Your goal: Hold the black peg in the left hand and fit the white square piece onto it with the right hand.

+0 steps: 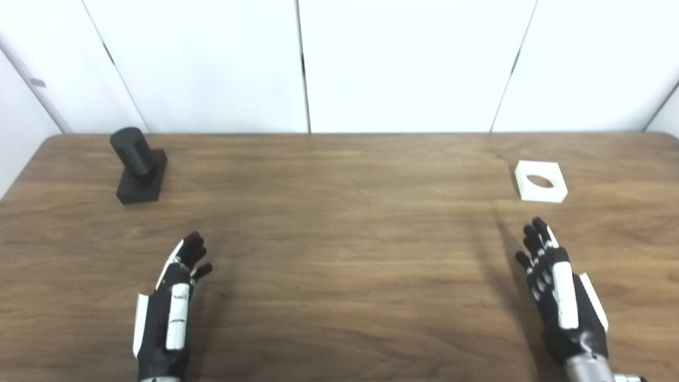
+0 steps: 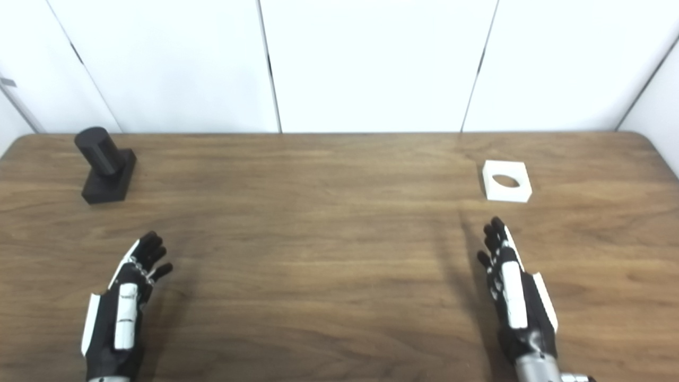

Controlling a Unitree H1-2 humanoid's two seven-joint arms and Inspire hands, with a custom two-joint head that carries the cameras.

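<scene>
The left hand (image 1: 171,297), empty and fingers apart like the right hand (image 1: 557,286), should reach up-left and wrap the apparently upright black peg (image 1: 132,151) squarely.

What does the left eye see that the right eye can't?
Only the left eye view: more of the far-left wall. Only the right eye view: the table's rounded far-right corner. Both: the black peg far left, the white square piece far right, and the open left hand and right hand, holding nothing.
</scene>
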